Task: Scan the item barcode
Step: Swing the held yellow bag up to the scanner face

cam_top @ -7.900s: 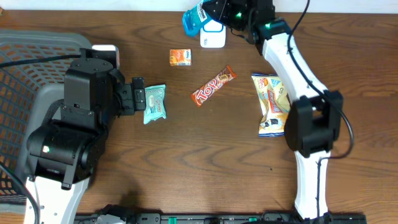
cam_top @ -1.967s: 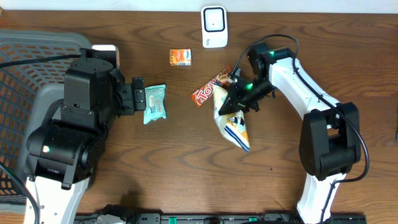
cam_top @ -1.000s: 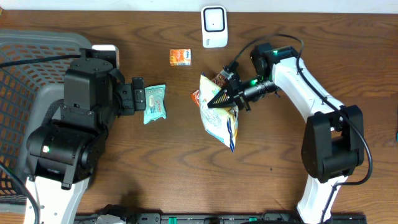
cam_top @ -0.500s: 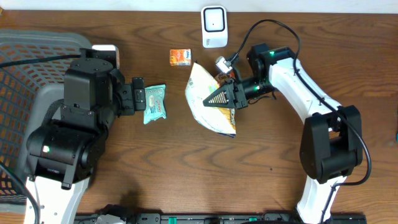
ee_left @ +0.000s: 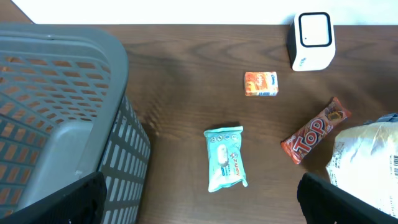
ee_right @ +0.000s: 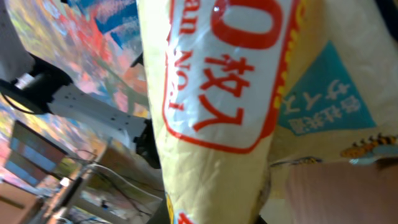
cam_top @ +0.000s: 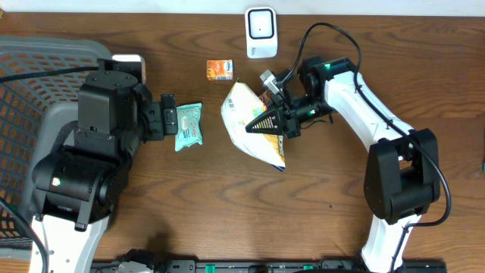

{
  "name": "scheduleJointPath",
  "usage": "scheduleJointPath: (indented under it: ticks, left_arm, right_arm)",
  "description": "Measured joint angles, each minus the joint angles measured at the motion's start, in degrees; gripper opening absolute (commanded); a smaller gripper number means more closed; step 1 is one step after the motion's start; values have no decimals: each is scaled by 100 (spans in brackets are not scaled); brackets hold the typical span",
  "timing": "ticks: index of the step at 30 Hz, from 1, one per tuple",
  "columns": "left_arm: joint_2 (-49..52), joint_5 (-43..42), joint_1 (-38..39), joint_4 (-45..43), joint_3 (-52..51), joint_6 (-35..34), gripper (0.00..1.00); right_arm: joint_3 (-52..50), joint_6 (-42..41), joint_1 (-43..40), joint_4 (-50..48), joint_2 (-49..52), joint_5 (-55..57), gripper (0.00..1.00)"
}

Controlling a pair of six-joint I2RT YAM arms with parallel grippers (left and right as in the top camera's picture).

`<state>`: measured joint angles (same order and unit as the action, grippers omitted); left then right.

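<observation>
A yellow-and-white snack bag (cam_top: 252,125) hangs tilted above the middle of the table, with my right gripper (cam_top: 277,121) shut on its right side. In the right wrist view the bag (ee_right: 217,93) fills the middle and right of the frame with red print. From the left wrist, a barcode strip shows at the bag's (ee_left: 367,163) right edge. The white scanner (cam_top: 261,32) stands at the table's back edge, beyond the bag. My left gripper (cam_top: 168,115) is open and holds nothing, just left of a teal packet (cam_top: 188,126).
An orange box (cam_top: 220,70) lies left of the scanner. A red Top bar (ee_left: 314,138) lies mostly under the raised bag. A grey basket (ee_left: 56,112) fills the left side, close to the left arm.
The right gripper has carried the bag left, turning it more upright. The left arm has not moved.
</observation>
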<state>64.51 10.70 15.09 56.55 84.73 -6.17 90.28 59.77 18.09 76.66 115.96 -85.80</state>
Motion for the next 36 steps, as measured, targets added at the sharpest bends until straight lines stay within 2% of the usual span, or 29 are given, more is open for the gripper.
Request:
scheduleJointPath:
  ticks: [3,6,10,15,26,36]
  left_arm:
    - [0,0,0,-2,0,0,98]
    - [0,0,0,-2,0,0,98]
    - [0,-2,0,0,0,0,98]
    - [0,0,0,0,0,0,98]
    - [0,-2,0,0,0,0,98]
    - [0,0,0,-2,0,0,98]
  right_arm:
    - [-2,420,-85,785,0,15,1]
    - [-17,1517,-282,1978,0,192,1]
    - [-308,2284,-389,2068,-37,348,1]
    - [-975,2754,-291,2070,-42,455,1]
    - [-2243,3075,-81,2072,-337,450,1]
    - [-2505,2793,-50,2085,-2406,673,1]
